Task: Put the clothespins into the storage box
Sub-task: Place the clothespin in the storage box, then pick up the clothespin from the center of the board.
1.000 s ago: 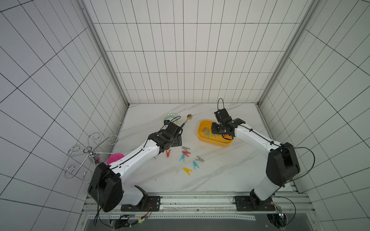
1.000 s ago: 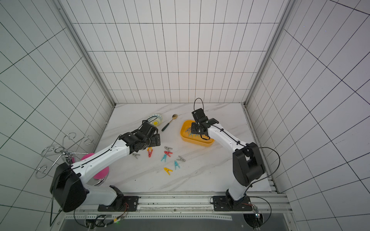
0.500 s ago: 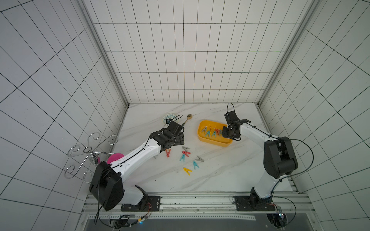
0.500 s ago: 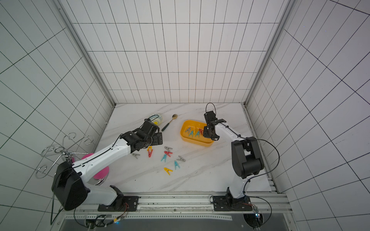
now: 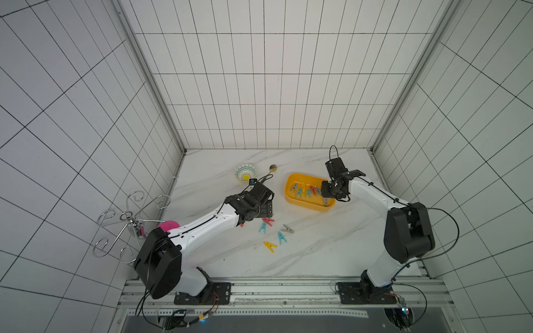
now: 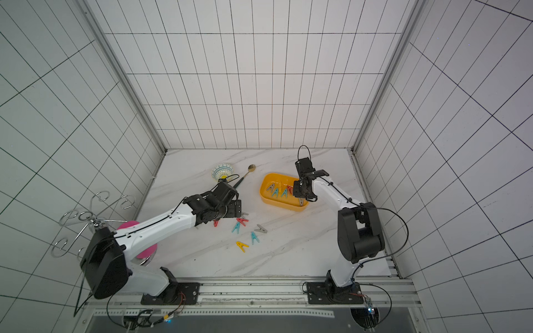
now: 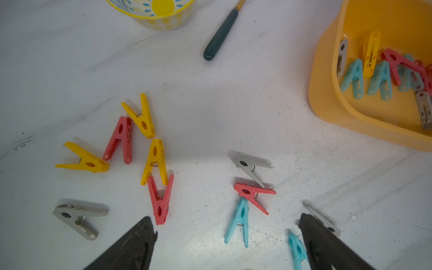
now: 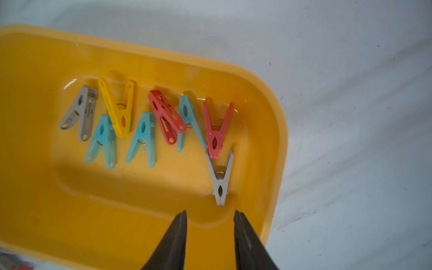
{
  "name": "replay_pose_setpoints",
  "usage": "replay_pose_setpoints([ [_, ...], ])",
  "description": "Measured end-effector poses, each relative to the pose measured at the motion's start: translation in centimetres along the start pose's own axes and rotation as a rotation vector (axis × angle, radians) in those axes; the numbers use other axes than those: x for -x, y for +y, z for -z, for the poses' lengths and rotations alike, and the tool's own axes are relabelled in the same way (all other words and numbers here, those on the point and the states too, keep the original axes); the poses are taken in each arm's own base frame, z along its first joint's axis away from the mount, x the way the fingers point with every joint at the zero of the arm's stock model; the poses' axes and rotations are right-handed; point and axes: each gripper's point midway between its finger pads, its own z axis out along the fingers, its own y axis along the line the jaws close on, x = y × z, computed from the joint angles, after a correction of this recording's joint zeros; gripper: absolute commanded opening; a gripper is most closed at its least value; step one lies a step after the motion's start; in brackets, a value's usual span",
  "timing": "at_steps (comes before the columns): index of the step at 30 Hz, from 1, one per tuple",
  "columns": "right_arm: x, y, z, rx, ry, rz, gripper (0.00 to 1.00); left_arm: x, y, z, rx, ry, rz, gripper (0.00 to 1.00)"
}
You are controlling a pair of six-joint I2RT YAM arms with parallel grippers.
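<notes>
Our right gripper [image 8: 210,211] hangs parted and empty over the box [image 8: 273,145], with the grey peg [image 8: 219,182] lying inside; we lift straight clear. Our left gripper [image 7: 226,218] gapes wide above a teal peg [image 7: 240,217]; we centre before closing.

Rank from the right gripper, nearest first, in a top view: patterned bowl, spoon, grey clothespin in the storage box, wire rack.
1. grey clothespin, in the storage box at the right gripper
2. spoon, past the box's far end
3. patterned bowl, just beyond the spoon
4. wire rack, by the opposite wall
</notes>
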Motion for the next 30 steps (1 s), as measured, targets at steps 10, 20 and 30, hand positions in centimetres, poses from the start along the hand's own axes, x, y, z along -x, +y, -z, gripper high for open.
replay_pose_setpoints([
  [10, -1.6, 2.5, 4.4, 0.106, -0.072, 0.039, 0.38, -6.1, -3.2, -0.8, -0.006, 0.067, -0.089, 0.8],
  [20, -4.1, 2.6, 3.0, 0.088, -0.017, 0.053, 0.38, -10.5, -7.5, -2.2, 0.008, 0.105, -0.153, 0.34],
  [30, -4.5, 2.3, 2.7, 0.081, -0.011, 0.048, 0.38, -12.4, -7.7, -4.3, 0.051, 0.139, -0.148, 0.3],
])
